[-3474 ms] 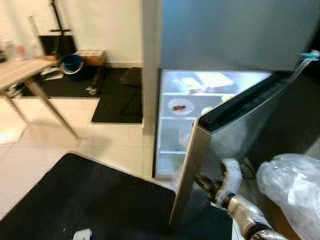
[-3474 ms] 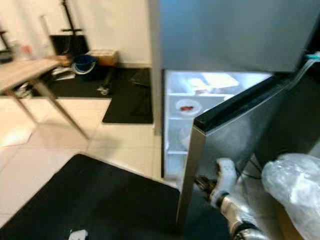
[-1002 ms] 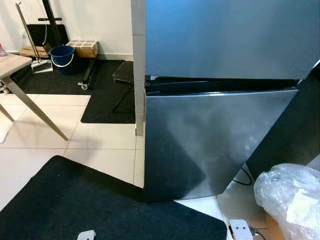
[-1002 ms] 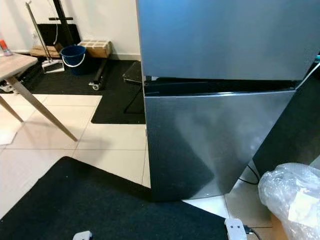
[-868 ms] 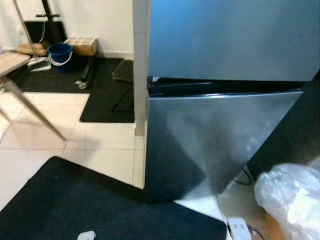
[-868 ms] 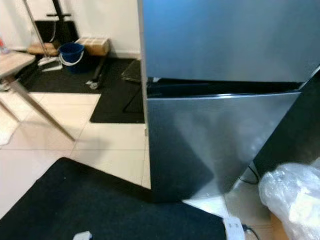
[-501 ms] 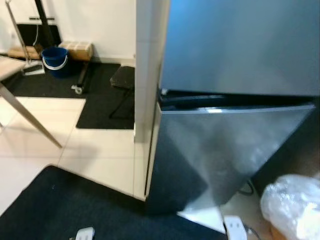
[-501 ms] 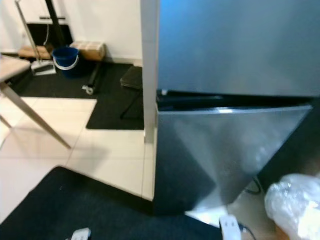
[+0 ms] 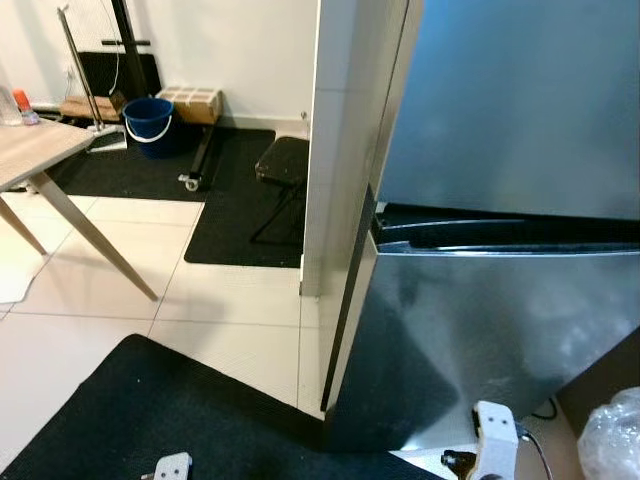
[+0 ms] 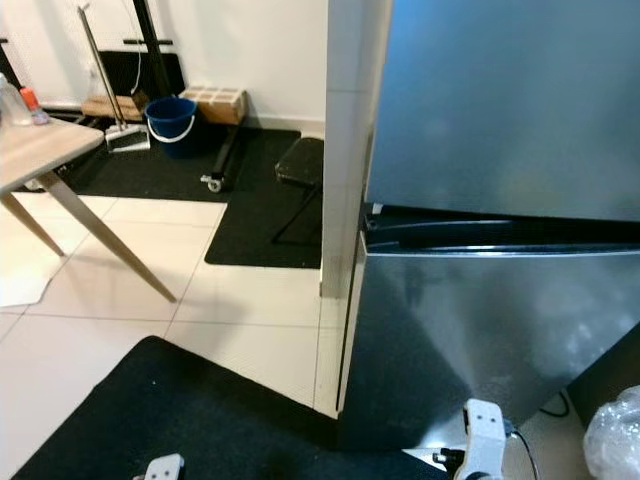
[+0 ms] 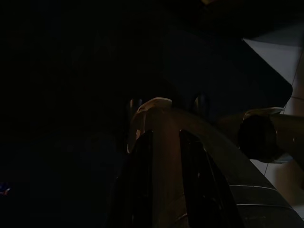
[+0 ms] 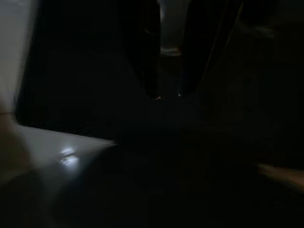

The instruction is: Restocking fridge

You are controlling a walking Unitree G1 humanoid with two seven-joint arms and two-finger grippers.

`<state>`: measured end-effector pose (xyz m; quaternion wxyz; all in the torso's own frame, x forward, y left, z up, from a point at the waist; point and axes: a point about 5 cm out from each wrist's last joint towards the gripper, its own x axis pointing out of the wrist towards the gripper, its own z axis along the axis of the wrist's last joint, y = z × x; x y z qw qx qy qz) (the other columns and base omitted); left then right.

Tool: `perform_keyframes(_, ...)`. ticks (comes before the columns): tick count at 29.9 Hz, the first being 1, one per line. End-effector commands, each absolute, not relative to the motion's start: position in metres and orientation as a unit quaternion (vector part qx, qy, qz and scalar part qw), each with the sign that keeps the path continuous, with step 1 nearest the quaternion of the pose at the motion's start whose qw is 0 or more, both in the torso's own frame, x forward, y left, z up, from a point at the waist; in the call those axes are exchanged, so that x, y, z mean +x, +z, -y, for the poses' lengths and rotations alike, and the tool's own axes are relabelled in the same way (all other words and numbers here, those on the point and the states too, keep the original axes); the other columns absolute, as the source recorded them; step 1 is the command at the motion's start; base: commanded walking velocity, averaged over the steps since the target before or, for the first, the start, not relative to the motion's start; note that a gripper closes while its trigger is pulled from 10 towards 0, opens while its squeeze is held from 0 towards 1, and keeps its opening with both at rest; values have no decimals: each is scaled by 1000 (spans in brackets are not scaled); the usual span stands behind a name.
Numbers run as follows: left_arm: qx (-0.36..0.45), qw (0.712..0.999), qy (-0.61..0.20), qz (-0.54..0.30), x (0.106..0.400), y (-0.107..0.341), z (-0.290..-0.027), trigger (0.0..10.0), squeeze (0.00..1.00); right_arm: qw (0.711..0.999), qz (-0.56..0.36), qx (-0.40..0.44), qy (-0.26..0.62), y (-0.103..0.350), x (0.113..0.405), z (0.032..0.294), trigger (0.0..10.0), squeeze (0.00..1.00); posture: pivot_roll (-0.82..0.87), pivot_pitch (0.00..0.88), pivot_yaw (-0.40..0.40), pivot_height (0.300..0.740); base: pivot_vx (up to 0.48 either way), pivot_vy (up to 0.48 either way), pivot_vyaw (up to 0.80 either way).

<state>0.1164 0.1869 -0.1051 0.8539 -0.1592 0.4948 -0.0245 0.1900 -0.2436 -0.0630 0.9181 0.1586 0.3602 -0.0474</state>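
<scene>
The stainless fridge stands at the right of the eye views, with its upper door (image 9: 520,100) and lower door (image 9: 500,330) both closed. The white wrist of my right arm (image 9: 493,432) hangs low in front of the lower door's bottom edge. A white piece of my left arm (image 9: 172,466) shows over the black mat. In the dark right wrist view my right gripper (image 12: 168,96) is slightly open, with nothing in it. The left wrist view is equally dark, and there my left gripper (image 11: 164,135) hangs slightly open and empty.
A white pillar (image 9: 335,140) adjoins the fridge's left side. A black mat (image 9: 150,410) covers the near floor. A wooden table (image 9: 40,150) stands at left, with a blue bucket (image 9: 148,118), a box (image 9: 195,100) and a low black stool (image 9: 282,160) farther back. A crumpled plastic bag (image 9: 612,440) lies at bottom right.
The lower fridge door, open 3.5 s ago with my right gripper beside it, is now closed. The camera has swung left, so fridge and bag sit farther right in the picture.
</scene>
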Motion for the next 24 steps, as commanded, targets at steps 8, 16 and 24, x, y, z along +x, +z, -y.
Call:
perform_keyframes(8,-162,840,-26,-516,104,-109,-183,10000,0,936,-264,232,-20,-39,222,245,10000,0,-46,0,-20,740,0,0,0)
perform_keyframes(16,-159,840,-27,-518,103,-110,-183,10000,0,951,-201,233,24,-12,258,239,10000,0,-42,0,-21,740,0,0,0)
perform_keyframes(24,-161,837,-26,-522,97,-111,-184,10000,0,967,-140,194,84,27,302,221,10000,0,-28,0,-29,740,0,0,0)
